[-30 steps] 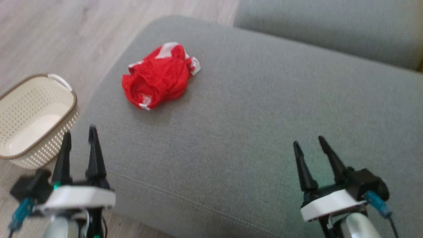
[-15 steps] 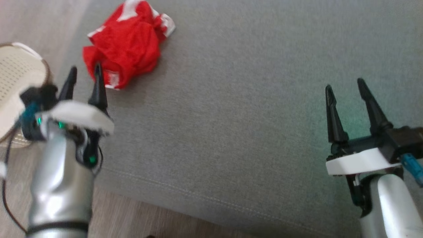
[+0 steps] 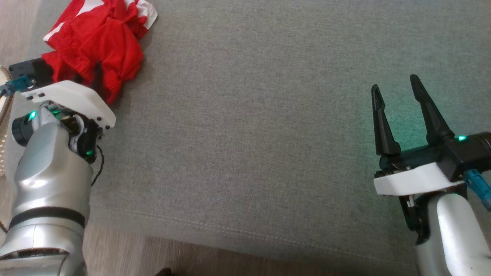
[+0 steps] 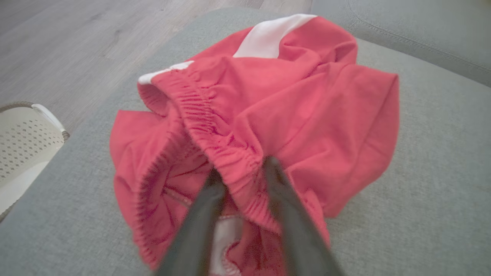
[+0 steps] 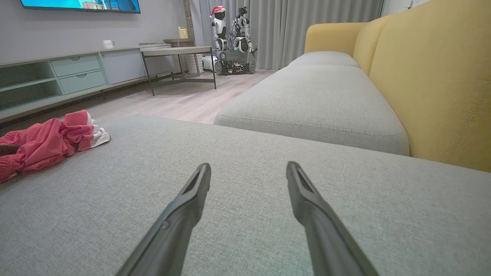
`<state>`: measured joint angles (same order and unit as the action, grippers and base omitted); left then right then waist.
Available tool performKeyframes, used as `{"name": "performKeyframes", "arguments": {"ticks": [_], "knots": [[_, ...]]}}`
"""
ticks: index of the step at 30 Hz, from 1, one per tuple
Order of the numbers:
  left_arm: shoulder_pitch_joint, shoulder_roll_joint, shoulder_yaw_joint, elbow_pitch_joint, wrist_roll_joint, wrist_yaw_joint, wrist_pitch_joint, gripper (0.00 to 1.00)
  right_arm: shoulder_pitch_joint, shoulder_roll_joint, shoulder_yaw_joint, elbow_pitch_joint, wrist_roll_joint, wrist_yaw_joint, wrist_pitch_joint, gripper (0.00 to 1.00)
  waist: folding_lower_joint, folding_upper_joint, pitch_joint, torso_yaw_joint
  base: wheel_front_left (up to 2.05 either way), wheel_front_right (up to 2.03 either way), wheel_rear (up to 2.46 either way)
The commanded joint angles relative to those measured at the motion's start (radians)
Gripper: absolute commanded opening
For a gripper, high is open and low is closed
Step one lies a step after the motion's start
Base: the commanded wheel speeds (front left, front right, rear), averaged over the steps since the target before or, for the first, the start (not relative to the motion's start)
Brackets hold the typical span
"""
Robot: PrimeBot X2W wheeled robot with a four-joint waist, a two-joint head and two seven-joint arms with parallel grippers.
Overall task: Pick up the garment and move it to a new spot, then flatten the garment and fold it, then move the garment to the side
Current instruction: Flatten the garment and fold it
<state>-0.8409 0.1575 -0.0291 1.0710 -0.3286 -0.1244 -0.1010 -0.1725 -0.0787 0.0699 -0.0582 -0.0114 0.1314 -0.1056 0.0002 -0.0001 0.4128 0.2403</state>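
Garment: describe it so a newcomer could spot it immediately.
Start at the grey sofa seat. At its edge on the robot's left, near the white basket, lies the garment: a crumpled red heap with white panels, the only red thing there.

Before you lies a grey fabric sofa seat (image 3: 268, 134), with a mustard-yellow upholstered backrest (image 5: 433, 76) along one edge. Pale wood-plank floor (image 5: 184, 99) runs to a low pale-green drawer cabinet (image 5: 76, 73) and grey floor-length curtains (image 5: 291, 23).

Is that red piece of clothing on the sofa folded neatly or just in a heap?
In a heap. The red garment lies bunched on the grey cushion, its elastic waistband twisted over loose folds.
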Motion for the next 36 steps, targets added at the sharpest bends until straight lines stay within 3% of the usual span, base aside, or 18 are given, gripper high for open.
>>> {"name": "performKeyframes", "arguments": {"ticks": [1, 9, 17, 24, 29, 36], "knots": [[-0.031, 0.054, 0.019, -0.006, -0.005, -0.003, -0.023, 0.00, -0.011, -0.003, 0.022, -0.029, 0.001, -0.001, -0.007, 1.00, -0.0002, 0.0001, -0.011, -0.003, 0.00, 0.00, 0.00], [-0.026, 0.051, -0.028, -0.032, -0.042, -0.006, -0.127, 0.00, -0.001, 0.010, 0.033, 0.028, 0.026, -0.001, -0.048, 1.00, -0.0002, 0.0001, -0.101, -0.012, 0.00, 0.00, 0.00], [0.004, 0.114, -0.132, -0.304, -0.105, -0.006, -0.158, 0.00, -0.007, 0.025, 0.038, 0.110, 0.067, -0.001, -0.103, 1.00, -0.0002, 0.0001, -0.208, -0.058, 0.00, 0.00, 0.00], [-0.001, 0.155, -0.193, -0.558, -0.118, -0.006, -0.135, 0.00, -0.037, 0.028, 0.054, 0.152, 0.124, -0.001, -0.138, 1.00, -0.0002, 0.0001, -0.236, -0.150, 0.00, 0.00, 0.00], [-0.012, 0.141, -0.241, -0.718, -0.142, -0.006, -0.058, 0.00, -0.063, 0.028, 0.065, 0.171, 0.148, -0.001, -0.150, 1.00, -0.0002, 0.0001, -0.225, -0.230, 0.00, 0.00, 0.00], [-0.026, 0.049, -0.269, -0.914, -0.232, 0.017, 0.065, 0.00, -0.098, 0.028, 0.070, 0.172, 0.181, -0.001, -0.156, 1.00, -0.0002, 0.0001, -0.206, -0.323, 0.00, 0.00, 0.00]]}}
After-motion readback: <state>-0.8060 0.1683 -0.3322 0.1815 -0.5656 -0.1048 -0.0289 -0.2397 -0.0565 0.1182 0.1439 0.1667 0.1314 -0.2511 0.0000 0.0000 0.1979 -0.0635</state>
